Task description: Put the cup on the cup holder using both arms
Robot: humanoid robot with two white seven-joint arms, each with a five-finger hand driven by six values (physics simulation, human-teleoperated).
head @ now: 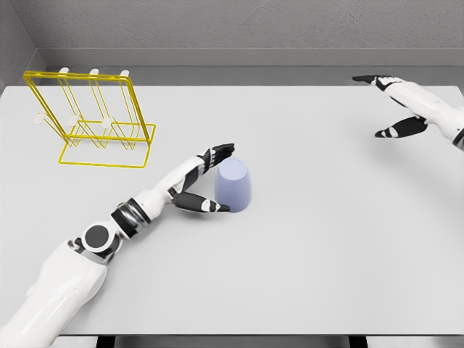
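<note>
A pale lavender cup (234, 185) stands upside down near the middle of the white table (326, 239). My left hand (216, 177) is right beside it on its left, fingers spread above and thumb low at the cup's base, close to the cup but not closed around it. A yellow wire cup holder (94, 119) with white-tipped pegs stands at the far left of the table. At the table's right edge my right hand (388, 105) hovers with fingers spread, holding nothing.
A grey wall runs behind the table. The table's front edge is near the bottom of the view.
</note>
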